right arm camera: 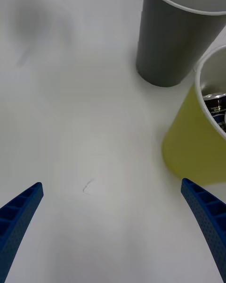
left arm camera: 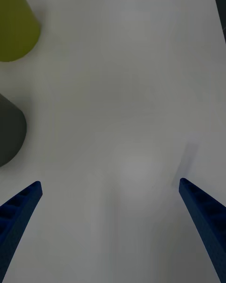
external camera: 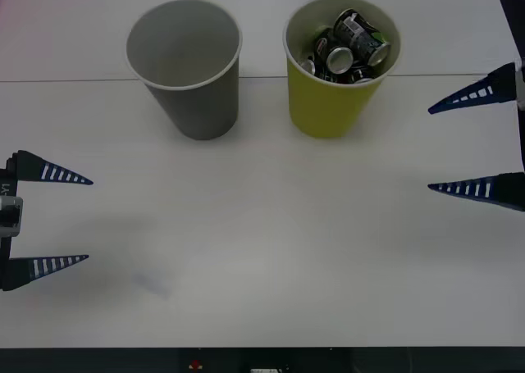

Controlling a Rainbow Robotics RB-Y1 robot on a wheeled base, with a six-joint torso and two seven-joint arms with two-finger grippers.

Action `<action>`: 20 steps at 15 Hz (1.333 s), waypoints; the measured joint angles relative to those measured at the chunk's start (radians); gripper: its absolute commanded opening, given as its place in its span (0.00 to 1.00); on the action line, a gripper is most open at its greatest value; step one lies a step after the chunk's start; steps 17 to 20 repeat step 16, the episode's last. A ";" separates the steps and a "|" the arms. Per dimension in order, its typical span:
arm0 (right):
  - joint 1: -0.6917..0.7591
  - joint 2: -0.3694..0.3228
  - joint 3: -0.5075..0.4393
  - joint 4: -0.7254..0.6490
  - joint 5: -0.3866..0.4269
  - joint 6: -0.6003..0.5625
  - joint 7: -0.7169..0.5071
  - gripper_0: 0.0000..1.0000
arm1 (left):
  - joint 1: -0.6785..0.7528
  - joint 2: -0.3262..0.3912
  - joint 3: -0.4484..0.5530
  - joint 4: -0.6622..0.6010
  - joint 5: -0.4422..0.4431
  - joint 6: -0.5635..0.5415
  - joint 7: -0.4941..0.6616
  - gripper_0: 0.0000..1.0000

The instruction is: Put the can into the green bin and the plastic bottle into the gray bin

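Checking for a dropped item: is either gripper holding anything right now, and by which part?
Nothing is held. The left gripper and right gripper are both open over the bare table, with no can or bottle between their fingers.

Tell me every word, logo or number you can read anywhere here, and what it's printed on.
None reads clearly.
Cans heaped in the green bin: printed labels, with a green patch on the top can, too small and blurred to read.
Left claw mount at the table's edge: a small white marking, illegible.
Gray bin: plain, no text.
Right claw: white stripes, no lettering.
Table: no print, just a faint scuff.
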 measured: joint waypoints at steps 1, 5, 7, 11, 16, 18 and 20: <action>0.031 0.014 -0.013 -0.001 0.000 0.000 0.036 1.00 | 0.000 0.000 0.000 0.000 0.000 0.000 0.000 1.00; 0.134 0.049 -0.043 -0.001 0.000 0.001 0.142 1.00 | 0.000 0.000 0.000 0.000 0.000 0.000 0.000 1.00; 0.179 0.053 -0.054 -0.001 -0.008 0.009 0.184 1.00 | 0.000 0.000 0.000 0.000 0.000 0.000 0.000 1.00; 0.245 0.053 -0.061 -0.008 -0.014 0.024 0.207 1.00 | 0.000 0.000 0.000 0.000 0.000 0.000 0.000 1.00; 0.271 0.053 -0.062 -0.010 -0.012 0.035 0.224 1.00 | 0.000 0.000 0.000 0.000 0.000 0.000 0.000 1.00; 0.271 0.053 -0.062 -0.010 -0.012 0.035 0.224 1.00 | 0.000 0.000 0.000 0.000 0.000 0.000 0.000 1.00; 0.271 0.053 -0.062 -0.010 -0.012 0.035 0.224 1.00 | 0.000 0.000 0.000 0.000 0.000 0.000 0.000 1.00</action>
